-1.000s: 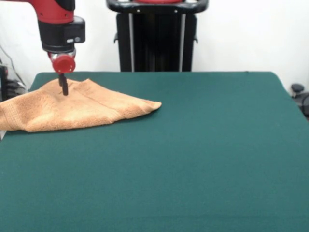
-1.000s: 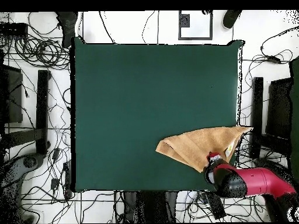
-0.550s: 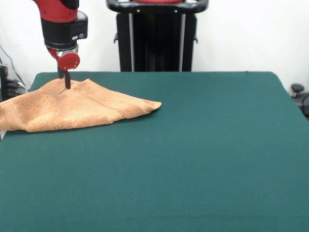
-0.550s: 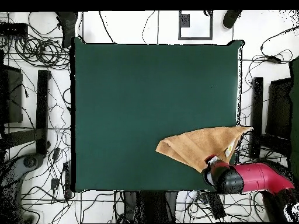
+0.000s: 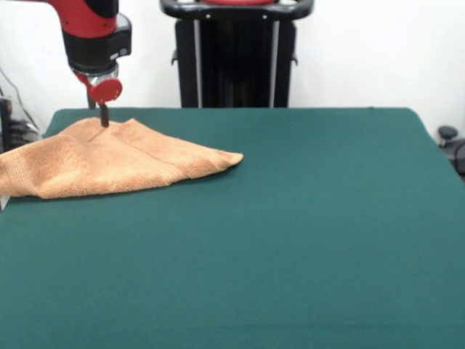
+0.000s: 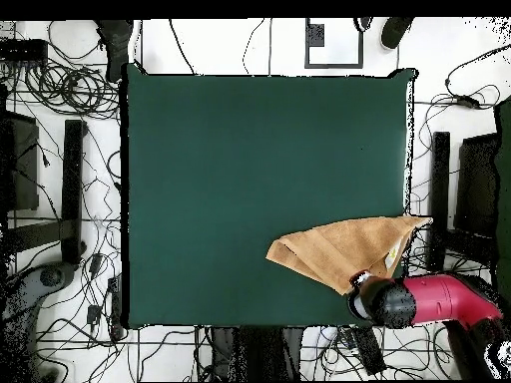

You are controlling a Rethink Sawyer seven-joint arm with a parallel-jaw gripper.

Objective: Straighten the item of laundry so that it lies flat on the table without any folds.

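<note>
A red-and-black arm holds its gripper [image 5: 104, 116] over the far corner of the table [image 5: 305, 218], dark tips just at or above the raised fold of the towel [image 5: 109, 161]; from the front view it's not clear whether they touch the cloth. The fingers are spread — they read as two thin dark stubs below a red disc, w/ nothing visibly lifted. The orange-tan towel lies directly below and in front of the gripper, folded over itself into a rough triangle: one point tapers away across the green felt toward the table's middle, the broad end runs out to the table's side edge, and a ridge or crease runs from beneath the tips down toward the near hem. A woven band shows along that broad end. In the overhead view the gripper [image 6: 361, 282] sits at the towel's [image 6: 339, 249] edge nearest the robot, the arm's red body reaching in from beyond the table's corner, and one towel corner pokes just past the table [image 6: 250, 160] edge beside it. Rest of the felt stretches well away from the gripper. Black pedestal frame [image 5: 236, 54] stands behind the table, off to the gripper's side.
</note>
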